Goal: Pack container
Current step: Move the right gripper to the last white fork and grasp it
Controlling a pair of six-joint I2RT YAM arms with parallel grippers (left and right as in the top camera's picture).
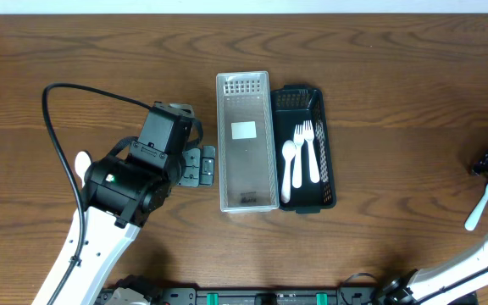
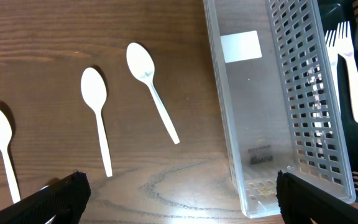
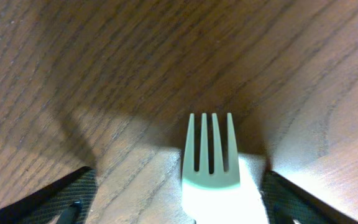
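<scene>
Well, the table [image 3: 104, 74] is dark wood with a strong wavy grain. The fork [image 3: 210, 174] is white, glossy plastic with four straight tines. It lies flat between the right gripper's [image 3: 178, 180] jaws, tines pointing away from them. I see those jaws standing wide, with bare wood showing on either side of the fork and neither finger touching it.

The left gripper [image 2: 180, 180] is spread as wide as it goes and holds nothing. Ahead of its jaws lie three white plastic spoons [image 2: 95, 93] with oval bowls and thin handles, spaced apart on the wood. On the far side of one finger stands the clear bin [image 2: 303, 106], a long, frosted box with slotted walls. Just beyond it is the black bin [image 1: 324, 169], which holds white cutlery.
</scene>
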